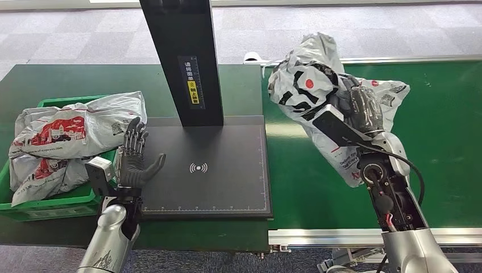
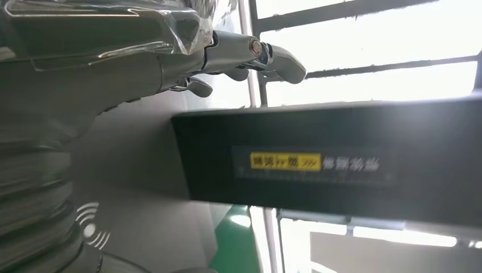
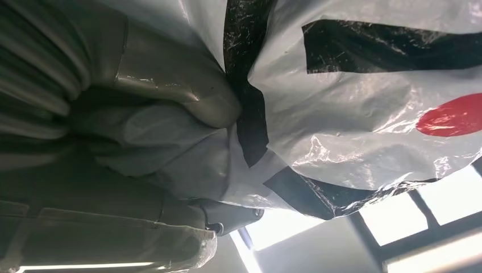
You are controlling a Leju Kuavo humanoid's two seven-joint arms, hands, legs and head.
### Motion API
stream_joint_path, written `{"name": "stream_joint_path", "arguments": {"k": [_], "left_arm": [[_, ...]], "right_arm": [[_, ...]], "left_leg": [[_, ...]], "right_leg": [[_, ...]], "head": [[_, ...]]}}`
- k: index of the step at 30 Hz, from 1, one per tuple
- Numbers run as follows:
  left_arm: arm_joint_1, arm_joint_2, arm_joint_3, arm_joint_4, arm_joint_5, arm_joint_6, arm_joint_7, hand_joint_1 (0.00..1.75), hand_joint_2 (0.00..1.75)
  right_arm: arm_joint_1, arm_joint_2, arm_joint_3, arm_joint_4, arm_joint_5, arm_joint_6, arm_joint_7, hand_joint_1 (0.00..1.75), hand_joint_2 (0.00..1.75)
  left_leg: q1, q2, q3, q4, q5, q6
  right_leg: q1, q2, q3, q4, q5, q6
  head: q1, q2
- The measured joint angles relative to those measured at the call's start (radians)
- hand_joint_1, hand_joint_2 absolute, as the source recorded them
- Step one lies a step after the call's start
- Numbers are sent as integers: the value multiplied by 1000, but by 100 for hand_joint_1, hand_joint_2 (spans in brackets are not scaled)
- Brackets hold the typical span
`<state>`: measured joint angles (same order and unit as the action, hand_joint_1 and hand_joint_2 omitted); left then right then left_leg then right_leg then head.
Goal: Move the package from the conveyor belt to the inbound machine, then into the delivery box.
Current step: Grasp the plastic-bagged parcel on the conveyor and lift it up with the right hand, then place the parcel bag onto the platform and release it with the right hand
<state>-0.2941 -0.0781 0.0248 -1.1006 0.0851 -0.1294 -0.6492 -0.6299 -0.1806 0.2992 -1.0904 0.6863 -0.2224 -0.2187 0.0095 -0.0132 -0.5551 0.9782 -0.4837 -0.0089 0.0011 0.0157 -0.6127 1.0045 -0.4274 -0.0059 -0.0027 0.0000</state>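
Observation:
My right hand (image 1: pixel 359 108) grips a white plastic package (image 1: pixel 304 85) with black and red print, lifted above the green conveyor belt (image 1: pixel 443 142). Close up in the right wrist view, the package (image 3: pixel 364 96) bunches against my thumb (image 3: pixel 176 85). The inbound machine's black scan plate (image 1: pixel 216 170) with its wifi-like mark lies left of the belt, under a black post (image 1: pixel 182 57). My left hand (image 1: pixel 133 159) stands open at the plate's left edge, its fingers (image 2: pixel 267 54) apart and holding nothing. The green delivery box (image 1: pixel 57 202) sits at far left.
Two white packages with red print (image 1: pixel 74 128) lie piled in the green box. The post carries a yellow label (image 2: pixel 284 162). The belt's metal frame (image 1: pixel 341 234) runs along the near edge. Grey carpet lies beyond the table.

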Motion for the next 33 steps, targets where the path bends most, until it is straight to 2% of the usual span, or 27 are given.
{"name": "stream_joint_path", "arguments": {"k": [5,9,21,24,28,33], "left_arm": [[1,-17,23,-47,42,48,-19,0,175],[-6,-28,24,-67,66,62,-25,0,175],[-9,-36,24,-83,71,65,-26,0,175],[-10,-36,24,-87,72,67,-34,0,175],[-20,-41,19,-100,72,73,-47,0,175],[-40,-44,7,-103,71,80,-50,0,175]], "right_arm": [[25,28,-73,-100,15,-41,-50,175,175],[27,49,-71,-101,83,-42,-42,175,175],[27,68,-65,-88,90,-50,-43,175,175],[26,71,-55,-75,104,-21,-53,175,175],[17,88,16,31,134,47,-146,175,175],[-40,130,205,229,175,130,-259,175,175]], "left_leg": [[0,0,0,0,0,0],[0,0,1,0,0,0],[0,0,0,0,0,0],[0,0,0,0,0,0],[0,1,0,0,0,0],[1,1,1,0,1,0]], "right_leg": [[0,1,0,0,0,0],[0,0,0,0,0,0],[0,0,0,0,0,0],[0,0,0,0,0,0],[0,1,0,0,0,0],[1,1,0,0,0,0]], "head": [[0,0],[0,0],[0,0],[0,0],[0,0],[0,0]]}}
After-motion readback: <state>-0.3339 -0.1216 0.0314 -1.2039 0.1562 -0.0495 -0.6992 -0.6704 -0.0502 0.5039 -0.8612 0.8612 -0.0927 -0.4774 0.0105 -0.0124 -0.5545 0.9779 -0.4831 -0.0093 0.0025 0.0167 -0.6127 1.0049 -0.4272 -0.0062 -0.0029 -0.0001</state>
